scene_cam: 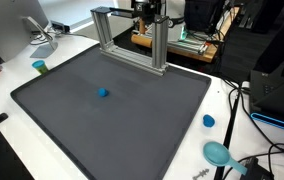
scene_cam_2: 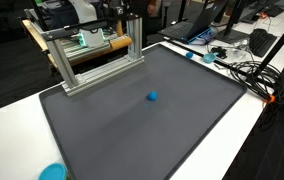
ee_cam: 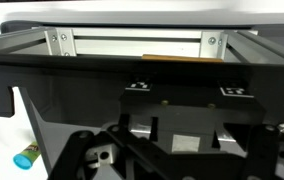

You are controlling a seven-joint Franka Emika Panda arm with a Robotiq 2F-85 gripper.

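Observation:
My gripper [scene_cam: 148,14] hangs high at the back of the table, above the aluminium frame [scene_cam: 132,42], and touches nothing. It also shows in an exterior view [scene_cam_2: 132,14] over the frame [scene_cam_2: 94,55]. In the wrist view its dark fingers [ee_cam: 183,135] stand apart with nothing between them, and the frame [ee_cam: 132,45] fills the top of that view. A small blue object [scene_cam: 103,92] lies alone in the middle of the dark grey mat [scene_cam: 62,120], far from the gripper. The object and the mat show in both exterior views [scene_cam_2: 153,97] [scene_cam_2: 182,130].
A blue lump [scene_cam: 209,121] and a teal dish [scene_cam: 218,152] lie on the white table beside the mat. A small teal cup [scene_cam: 40,67] stands at the mat's other side and shows in the wrist view [ee_cam: 25,158]. Cables, laptops and monitors crowd the table edges.

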